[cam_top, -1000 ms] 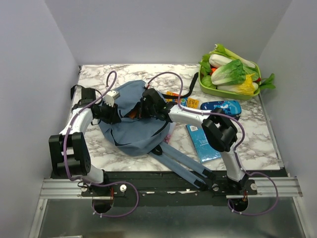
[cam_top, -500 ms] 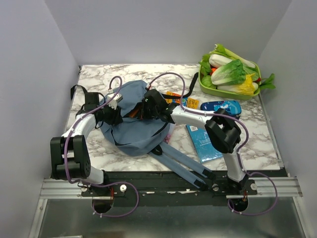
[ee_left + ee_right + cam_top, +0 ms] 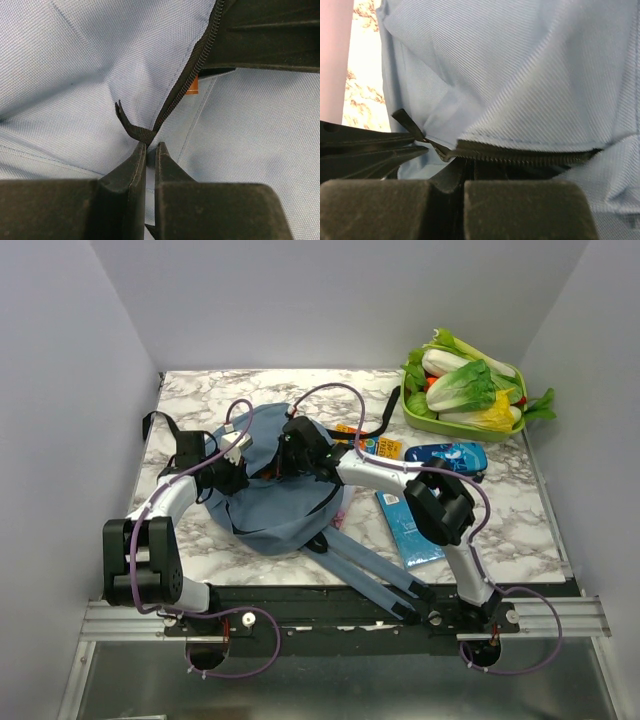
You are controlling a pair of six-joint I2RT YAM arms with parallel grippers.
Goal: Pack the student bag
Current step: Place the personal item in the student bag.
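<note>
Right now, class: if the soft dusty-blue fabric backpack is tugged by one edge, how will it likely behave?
Probably floppy: the dusty-blue fabric backpack lies slumped and creased, so it should sag rather than lift whole. Its long blue shoulder straps trail loose and may drag or snag.

dusty-blue student bag (image 3: 275, 505), black zipper (image 3: 197, 65)

The left arm (image 3: 165, 500) rises from the near left corner of the desk (image 3: 520, 515), elbow folded, forearm angled toward the desk's middle. The left end effector (image 3: 150, 146) has its fingers nearly together, pinching a fold of blue fabric at the zipper's end. The right arm (image 3: 385, 472) reaches leftward from the near right. The right end effector (image 3: 464, 167) is fully closed, close to the left one.
</note>
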